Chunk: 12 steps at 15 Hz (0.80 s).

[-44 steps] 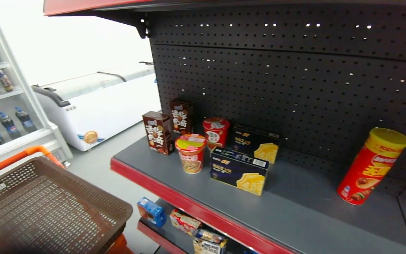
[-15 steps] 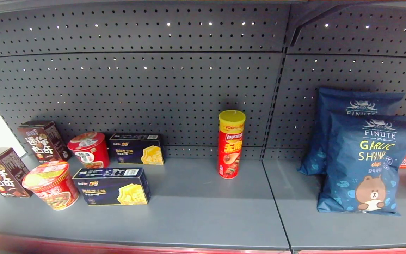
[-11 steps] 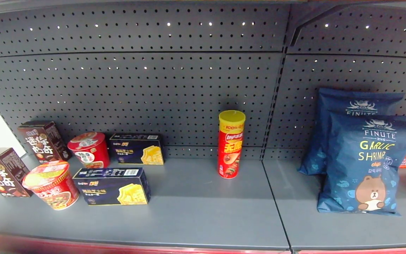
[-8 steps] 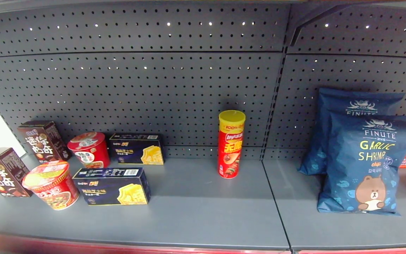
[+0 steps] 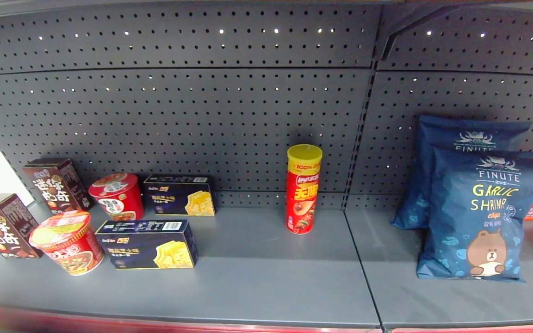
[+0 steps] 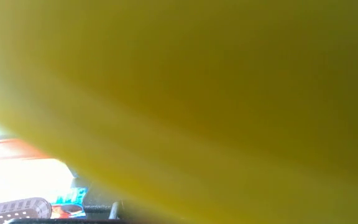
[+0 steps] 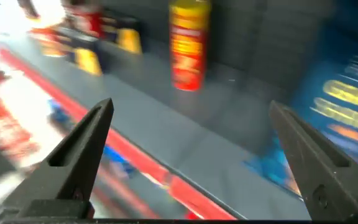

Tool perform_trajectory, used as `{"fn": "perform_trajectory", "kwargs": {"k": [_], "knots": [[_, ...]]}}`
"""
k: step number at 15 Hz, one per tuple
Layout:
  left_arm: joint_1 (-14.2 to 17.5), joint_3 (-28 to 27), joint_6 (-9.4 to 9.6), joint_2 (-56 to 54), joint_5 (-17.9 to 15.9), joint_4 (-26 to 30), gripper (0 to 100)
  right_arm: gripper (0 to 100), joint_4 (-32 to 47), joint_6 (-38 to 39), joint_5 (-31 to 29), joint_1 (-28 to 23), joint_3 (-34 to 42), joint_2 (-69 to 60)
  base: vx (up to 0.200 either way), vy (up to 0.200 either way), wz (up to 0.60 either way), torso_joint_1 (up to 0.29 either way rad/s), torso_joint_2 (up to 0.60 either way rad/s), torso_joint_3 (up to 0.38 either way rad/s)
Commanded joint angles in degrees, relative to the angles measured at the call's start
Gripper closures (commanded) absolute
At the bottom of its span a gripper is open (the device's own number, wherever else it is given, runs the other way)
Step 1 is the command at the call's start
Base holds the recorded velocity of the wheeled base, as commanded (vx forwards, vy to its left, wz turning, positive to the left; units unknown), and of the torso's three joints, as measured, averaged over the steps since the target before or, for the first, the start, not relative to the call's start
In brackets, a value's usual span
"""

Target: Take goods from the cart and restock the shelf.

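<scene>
The red chip can (image 5: 303, 189), yellow-lidded and upright, stood near the back of the shelf (image 5: 257, 282), at about 12 o'clock from the right gripper (image 7: 191, 104) and well apart from it. That gripper was held out before the shelf's red front edge (image 5: 155, 324), pointing inward, its dark fingers (image 7: 79, 149) spread wide with nothing between them. Blue snack bags (image 5: 472, 208) stood at the can's 3 o'clock, boxes (image 5: 148, 245) and noodle cups (image 5: 67, 243) at its 9 o'clock.

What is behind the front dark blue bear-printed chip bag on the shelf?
A second dark blue foil bag stands behind the bear-printed blue bag, before the grey perforated back panel. Its lower right part is covered.
</scene>
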Motion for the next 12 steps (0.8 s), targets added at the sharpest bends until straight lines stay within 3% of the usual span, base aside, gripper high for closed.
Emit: {"fn": "perform_trajectory", "kwargs": {"k": [1, 3, 4, 5, 8, 12], "knots": [[-0.03, -0.01, -0.66, 0.13, -0.01, 0.06, 100, 0, -3.69, -1.77, 1.17, 2.55, -3.84, 14.13, 0.0, 0.0, 0.0, 0.0, 0.0, 0.0], [-0.03, 0.08, -0.75, 0.22, 0.07, 0.06, 100, 0, -7.21, -3.0, 2.49, 2.64, -3.57, 18.17, 0.0, 0.0, 0.0, 0.0, 0.0, 0.0], [-0.03, 0.26, -0.75, 0.22, 0.07, 0.06, 100, 0, -16.17, -4.94, 7.59, 1.67, -4.1, 25.9, 0.0, 0.0, 0.0, 0.0, 0.0, 0.0], [-0.03, 0.35, -0.75, 0.22, -0.01, 0.15, 100, 0, -20.3, -4.94, 8.73, 1.23, -4.98, 30.12, 0.0, 0.0, 0.0, 0.0, 0.0, 0.0], [-0.03, 1.14, -0.66, 0.13, -0.01, -0.29, 100, 0, -22.32, -6.52, 9.26, -0.7, -10.43, 40.41, 0.0, 0.0, 0.0, 0.0, 0.0, 0.0], [-0.03, 1.49, -0.66, 0.13, -0.1, -0.29, 100, 0, -22.32, -14.52, 17.08, -5.09, -21.41, 52.71, 0.0, 0.0, 0.0, 0.0, 0.0, 0.0]]}}
